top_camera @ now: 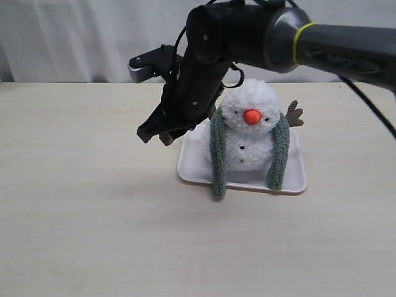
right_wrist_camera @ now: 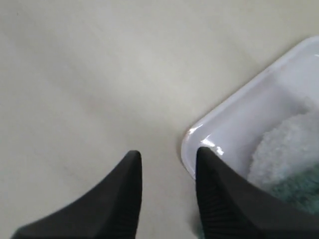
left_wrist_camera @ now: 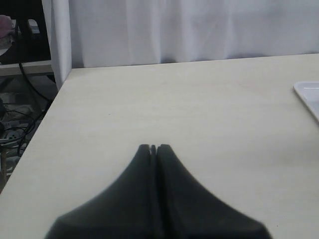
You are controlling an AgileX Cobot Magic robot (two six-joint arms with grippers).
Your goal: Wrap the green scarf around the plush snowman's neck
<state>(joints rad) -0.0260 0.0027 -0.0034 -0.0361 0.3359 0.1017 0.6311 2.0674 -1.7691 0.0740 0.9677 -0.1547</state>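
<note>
Though the scarf [top_camera: 218, 154] already lies around the back of the neck [top_camera: 238, 131], its two ends hang straight down the front of the snowman [top_camera: 250, 139], one on each side, and are not crossed. So I would say the scarf is draped rather than crossed, and the step in hand is bringing the right gripper to the top of the head.

The right gripper [top_camera: 154, 133] reaches across and hovers just beside the end on the left of the exterior view, above the tray's corner. Its jaws stand apart with nothing between them; the right wrist view shows table [top_camera: 93, 216] and tray below, with some of the white plush and green scarf. The left gripper [left_wrist_camera: 153, 147] is clenched on nothing, well apart over bare table.

The next move, as I judge it, calls for rising to the top of the snowman's head and leaving the scarf ends hanging. The gripper should be led there gently, since a soft toy might tip.

The white tray [top_camera: 192, 168] holds the snowman upright. One scarf end rests inside it, and the other droops over the front rim.
</note>
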